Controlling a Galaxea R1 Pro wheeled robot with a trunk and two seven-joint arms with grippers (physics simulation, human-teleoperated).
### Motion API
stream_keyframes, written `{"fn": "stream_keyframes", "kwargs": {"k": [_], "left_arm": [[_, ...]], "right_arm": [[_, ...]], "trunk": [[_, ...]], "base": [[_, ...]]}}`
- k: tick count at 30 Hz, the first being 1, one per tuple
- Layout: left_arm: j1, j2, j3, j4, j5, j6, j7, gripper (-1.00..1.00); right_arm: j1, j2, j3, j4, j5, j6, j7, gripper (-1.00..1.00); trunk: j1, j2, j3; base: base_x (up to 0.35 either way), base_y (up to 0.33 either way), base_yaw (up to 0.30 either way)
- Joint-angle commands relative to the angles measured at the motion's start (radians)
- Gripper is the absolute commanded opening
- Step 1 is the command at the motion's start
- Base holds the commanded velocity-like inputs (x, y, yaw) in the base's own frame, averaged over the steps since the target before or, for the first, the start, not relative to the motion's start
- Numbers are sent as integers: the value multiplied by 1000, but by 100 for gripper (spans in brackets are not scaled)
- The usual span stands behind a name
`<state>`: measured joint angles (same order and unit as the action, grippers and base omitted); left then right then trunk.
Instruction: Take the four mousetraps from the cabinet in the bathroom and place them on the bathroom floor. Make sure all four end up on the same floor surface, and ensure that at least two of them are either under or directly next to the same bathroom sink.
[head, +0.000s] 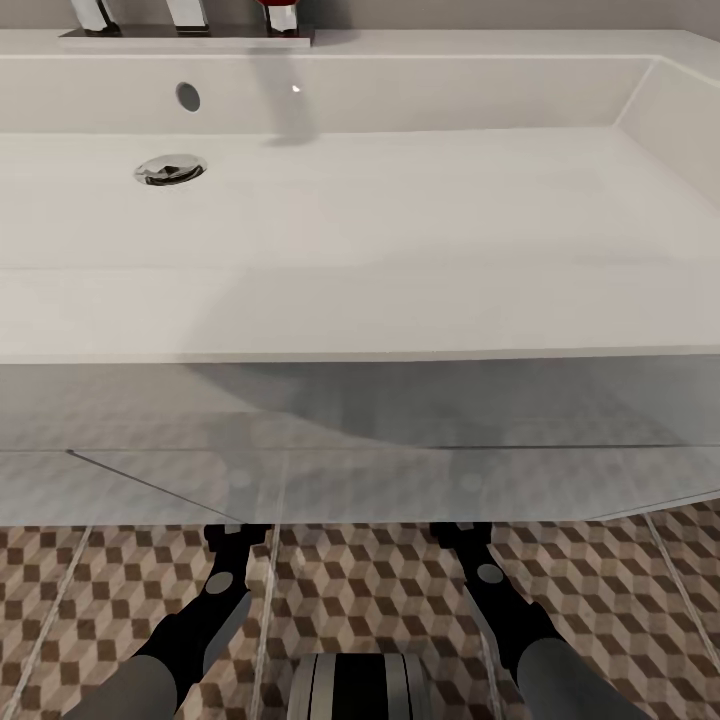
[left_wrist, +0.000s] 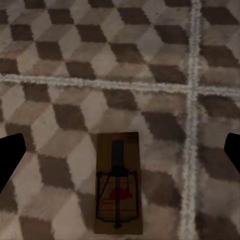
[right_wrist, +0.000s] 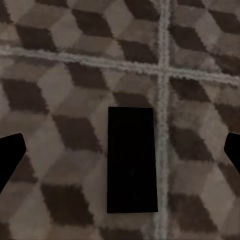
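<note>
I start at the left gripper (left_wrist: 120, 155): its 2 dark fingertips (left_wrist: 11, 155) sit at opposite edges of the left wrist view, spread wide, with nothing between them. Directly below that gap, 1 flat tan-wood mousetrap with dark wire spring and red spot (left_wrist: 118, 184) lies face up on the brown, beige and white cube-patterned tiled bathroom floor (left_wrist: 60, 60), just beside a pale grout line.

The right gripper (right_wrist: 120, 155) is likewise spread wide and empty. Under it lies a flat, uniformly dark rectangular board (right_wrist: 131, 160), touching the floor and close to a grout line. I judge it to be a second trap, either face down or in shadow; I cannot tell which.

In the head view both forearms reach forward under the front edge of the long white rectangular sink (head: 360, 310), so I judge both boards to lie beneath it.

Risks from here:
1. Lifting either arm straight up could strike the sink's underside.
2. Lowering a spread finger could nudge a board out from under the sink.
3. Only 2 boards are visible; I cannot confirm whether there are others.

Containers: the sink basin holds nothing; its round chrome drain (head: 171, 169) is uncovered.
</note>
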<state>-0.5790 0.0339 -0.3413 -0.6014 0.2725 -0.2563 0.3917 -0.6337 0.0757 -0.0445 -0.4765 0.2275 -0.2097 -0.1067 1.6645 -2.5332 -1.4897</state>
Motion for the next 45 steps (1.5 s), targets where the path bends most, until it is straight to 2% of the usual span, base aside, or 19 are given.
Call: {"fn": "stream_keyframes", "kwargs": {"k": [1, 29, 45], "left_arm": [[-1, 1, -8, 0, 10, -5, 7, 100], [-1, -2, -7, 0, 13, -2, 16, 100], [-1, -2, -7, 1, 11, -1, 18, 100]], "right_arm": [[0, 1, -5, 1, 10, -3, -3, 100], [-1, 1, -5, 1, 10, -2, -3, 100], [-1, 1, -5, 1, 10, -2, -2, 100]], "trunk": [[0, 0, -1], [0, 0, -1], [0, 0, -1]], "base": [[0, 0, 0], [-6, 0, 0], [-296, 0, 0]]}}
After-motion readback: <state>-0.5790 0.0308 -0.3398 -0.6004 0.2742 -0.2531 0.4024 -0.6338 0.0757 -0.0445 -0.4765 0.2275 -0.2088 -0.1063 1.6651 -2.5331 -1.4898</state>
